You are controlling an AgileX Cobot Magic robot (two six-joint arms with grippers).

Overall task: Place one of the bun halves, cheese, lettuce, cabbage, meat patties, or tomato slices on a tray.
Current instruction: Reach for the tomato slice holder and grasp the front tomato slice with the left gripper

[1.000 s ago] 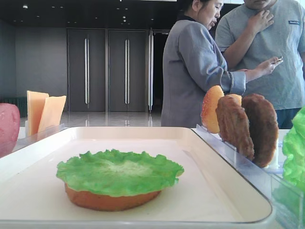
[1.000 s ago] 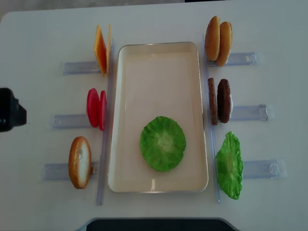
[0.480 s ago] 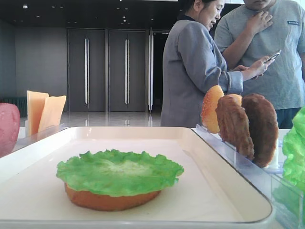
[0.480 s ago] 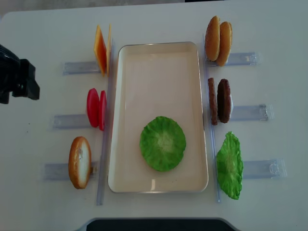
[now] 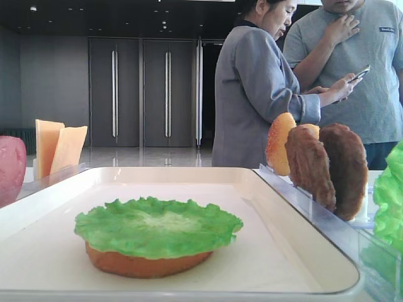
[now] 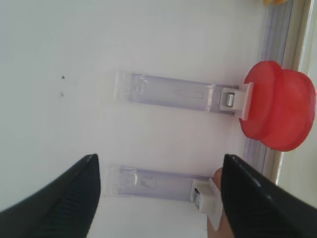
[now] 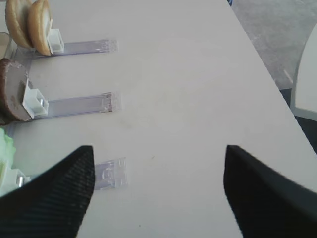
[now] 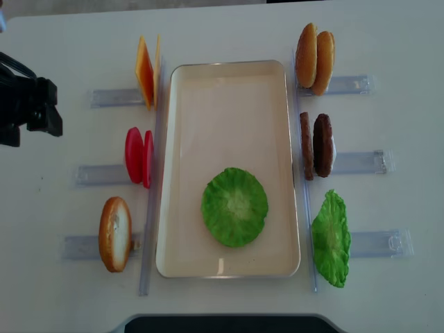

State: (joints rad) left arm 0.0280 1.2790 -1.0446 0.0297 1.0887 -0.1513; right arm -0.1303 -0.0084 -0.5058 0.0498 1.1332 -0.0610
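Left gripper [image 6: 158, 198] half cut off at the overhead view's left edge, jaws spread wide, nothing between them. Right gripper [image 7: 156, 191] only seen from its wrist camera, likewise apart, over bare table [image 7: 198, 74]. Bun half [image 5: 148, 263] mostly hidden under ruffled green lettuce [image 8: 234, 207], sitting on cream tray [image 8: 229, 90]. Red tomato slices [image 8: 139, 157] upright just left of it.

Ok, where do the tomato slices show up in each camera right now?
Front exterior view: tomato slices at the far left edge, partly cropped.
Overhead exterior view: tomato slices stand left of the tray, mid-length.
Left wrist view: tomato slices at the right edge, clipped in a clear holder.
Right wrist view: not in it.
Shared landmark: the tray's left rim, beside the slices.
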